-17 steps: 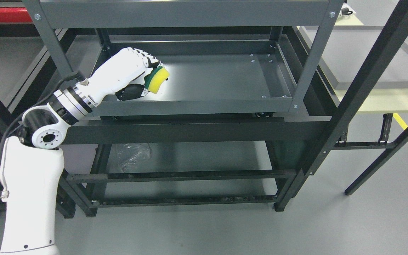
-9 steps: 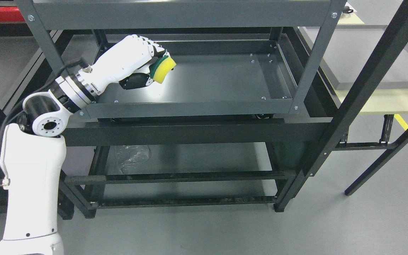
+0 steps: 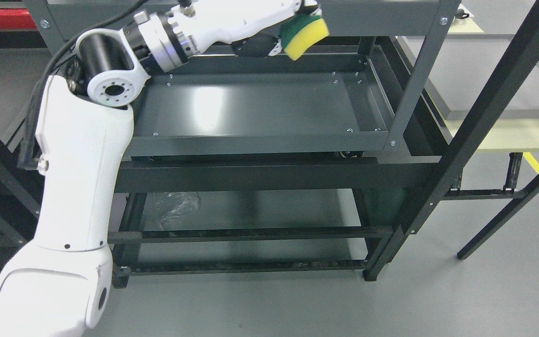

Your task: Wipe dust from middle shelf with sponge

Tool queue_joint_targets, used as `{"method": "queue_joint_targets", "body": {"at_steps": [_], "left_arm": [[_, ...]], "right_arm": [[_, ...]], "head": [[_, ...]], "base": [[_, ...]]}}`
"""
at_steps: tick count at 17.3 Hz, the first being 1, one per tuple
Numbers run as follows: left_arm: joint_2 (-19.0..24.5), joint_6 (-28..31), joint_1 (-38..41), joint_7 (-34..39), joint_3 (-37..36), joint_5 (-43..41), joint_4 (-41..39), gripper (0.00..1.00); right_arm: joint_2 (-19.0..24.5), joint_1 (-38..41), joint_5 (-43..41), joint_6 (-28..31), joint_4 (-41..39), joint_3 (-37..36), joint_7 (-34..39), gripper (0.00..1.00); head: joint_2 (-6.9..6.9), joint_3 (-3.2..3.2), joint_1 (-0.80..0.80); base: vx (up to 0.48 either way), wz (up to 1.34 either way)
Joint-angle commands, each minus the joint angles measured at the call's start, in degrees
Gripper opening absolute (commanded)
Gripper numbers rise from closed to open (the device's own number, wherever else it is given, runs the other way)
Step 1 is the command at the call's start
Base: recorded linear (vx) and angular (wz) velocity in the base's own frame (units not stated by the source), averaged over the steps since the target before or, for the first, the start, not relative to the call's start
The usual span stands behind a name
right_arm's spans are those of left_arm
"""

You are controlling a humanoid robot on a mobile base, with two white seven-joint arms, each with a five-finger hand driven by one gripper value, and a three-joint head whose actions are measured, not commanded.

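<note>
Yellow-green sponge [image 3: 304,33] pinched in left hand [image 3: 269,18], fingers curled round it, above middle shelf [image 3: 260,105]

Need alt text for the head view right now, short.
The left robot hand holds a yellow-and-green sponge raised at the picture's top edge, above the back of the dark metal shelf. The shelf tray looks bare.

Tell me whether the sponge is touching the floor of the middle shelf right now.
Apart. The head view shows the left hand holding the sponge up by the upper shelf's front rail, with the back rail and bare floor of the middle shelf showing below it.
</note>
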Motion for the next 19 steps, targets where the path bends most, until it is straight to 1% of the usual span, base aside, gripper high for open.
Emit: {"method": "queue_joint_targets", "body": {"at_steps": [1,5,8,11,12,13,15,19], "left_arm": [[-3.27,0.04,-11.08,0.12,-16.14,-4.41,5.42,0.01],[-3.27,0.04,-11.0,0.29,-15.1,-9.79,9.99,0.01],[-3.27,0.04,-9.86,0.29,-12.11,-11.63,10.61,0.0],[-3.27,0.04,-5.82,0.2,-7.89,-13.22,10.09,0.0],[-2.11,0.04,-4.77,0.2,-6.49,-13.14,9.82,0.0],[0.19,0.04,-4.15,0.2,-5.0,-13.05,9.3,0.01],[4.49,0.04,-3.26,0.2,0.52,-12.96,8.68,0.01],[10.22,0.04,-3.18,0.2,7.92,-12.52,8.68,0.01]], "right_arm": [[-1.0,0.0,0.0,4.23,-1.0,0.0,-0.27,1.0],[-1.0,0.0,0.0,4.14,-1.0,0.0,-0.27,1.0],[-1.0,0.0,0.0,4.14,-1.0,0.0,-0.27,1.0],[-1.0,0.0,0.0,4.14,-1.0,0.0,-0.27,1.0],[-1.0,0.0,0.0,4.14,-1.0,0.0,-0.27,1.0],[-1.0,0.0,0.0,4.14,-1.0,0.0,-0.27,1.0],[-1.0,0.0,0.0,4.23,-1.0,0.0,-0.27,1.0],[-1.0,0.0,0.0,4.14,-1.0,0.0,-0.27,1.0]], "head": [[0.0,0.0,0.0],[0.0,0.0,0.0],[0.0,0.0,0.0],[0.0,0.0,0.0],[0.0,0.0,0.0],[0.0,0.0,0.0],[0.0,0.0,0.0],[0.0,0.0,0.0]], "base": [[0.0,0.0],[0.0,0.0],[0.0,0.0],[0.0,0.0],[0.0,0.0],[0.0,0.0],[0.0,0.0],[-0.001,0.02]]}}
